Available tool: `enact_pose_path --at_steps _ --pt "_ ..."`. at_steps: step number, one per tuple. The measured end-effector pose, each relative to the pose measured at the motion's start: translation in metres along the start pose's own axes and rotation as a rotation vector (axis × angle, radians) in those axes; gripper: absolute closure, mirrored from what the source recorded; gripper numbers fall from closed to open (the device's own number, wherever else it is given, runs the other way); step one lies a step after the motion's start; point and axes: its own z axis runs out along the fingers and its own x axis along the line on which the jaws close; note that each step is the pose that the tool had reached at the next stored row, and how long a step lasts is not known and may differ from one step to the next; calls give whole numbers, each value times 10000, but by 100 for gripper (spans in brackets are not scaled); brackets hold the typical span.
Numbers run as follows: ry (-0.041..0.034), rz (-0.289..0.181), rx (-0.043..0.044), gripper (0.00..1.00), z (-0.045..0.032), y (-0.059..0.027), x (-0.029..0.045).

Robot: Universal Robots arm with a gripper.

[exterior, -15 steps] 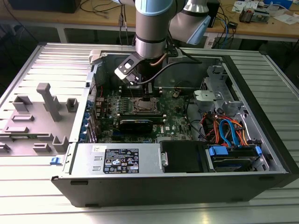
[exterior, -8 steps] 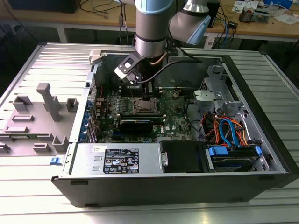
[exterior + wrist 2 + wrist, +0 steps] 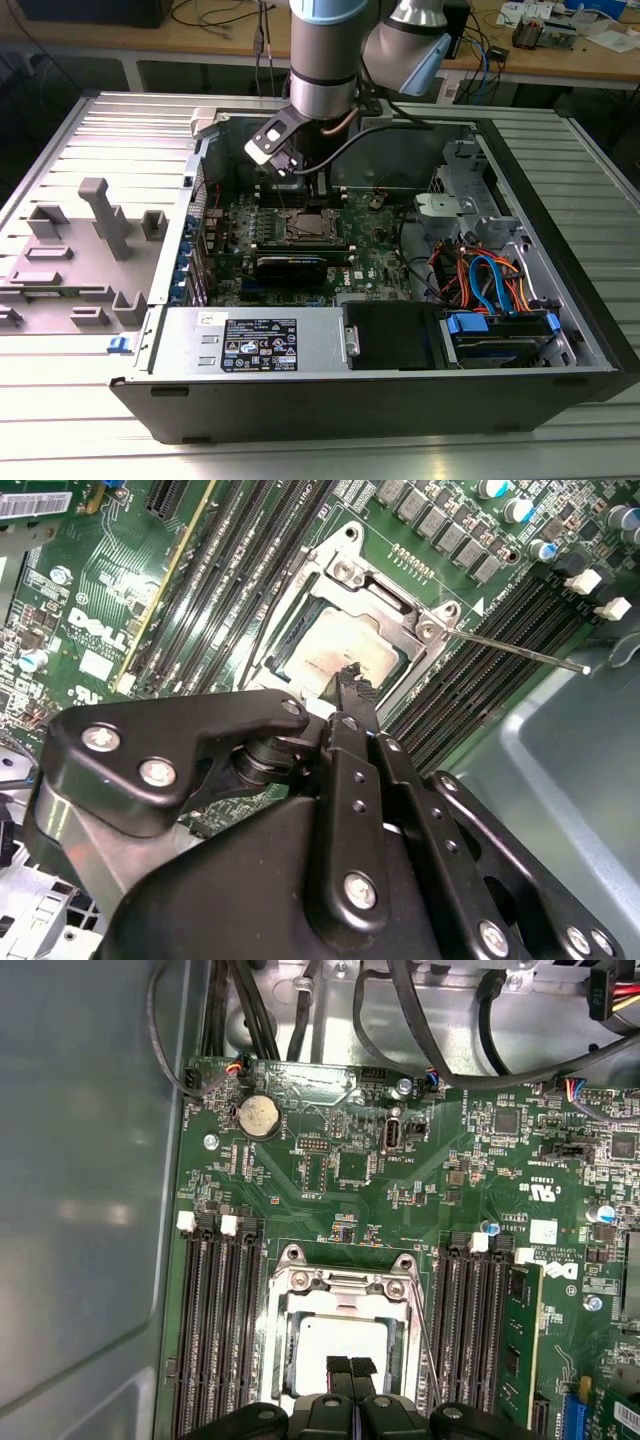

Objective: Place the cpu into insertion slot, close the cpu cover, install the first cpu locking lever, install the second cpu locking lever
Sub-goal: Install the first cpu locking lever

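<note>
A ribbed metal table (image 3: 60, 140) carried an open computer case (image 3: 565, 190), and in it lay the green motherboard (image 3: 340, 1170). The cpu (image 3: 345, 1338) sat in the insertion slot (image 3: 306, 226), with the cpu cover (image 3: 340, 1282) seemingly folded down over it. The pincer (image 3: 350, 1368) hovered just above, fingers pressed together, holding nothing. One locking lever (image 3: 520, 650) stood free, so the lever step seemed in hand; it would call for exact contact with a thin rod.

We see the arm (image 3: 322, 60) held upright, its wrist pointing straight down. In both wrist views we find the gripper (image 3: 351, 1368) (image 3: 352, 685) with its two black fingertips (image 3: 340, 1370) pressed together.
</note>
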Motion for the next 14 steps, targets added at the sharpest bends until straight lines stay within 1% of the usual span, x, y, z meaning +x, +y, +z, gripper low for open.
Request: enact_pose_path --at_steps 8,14 --pt "0 0 0 89 -47 0 0" --pt "1 0 0 89 -96 0 1"
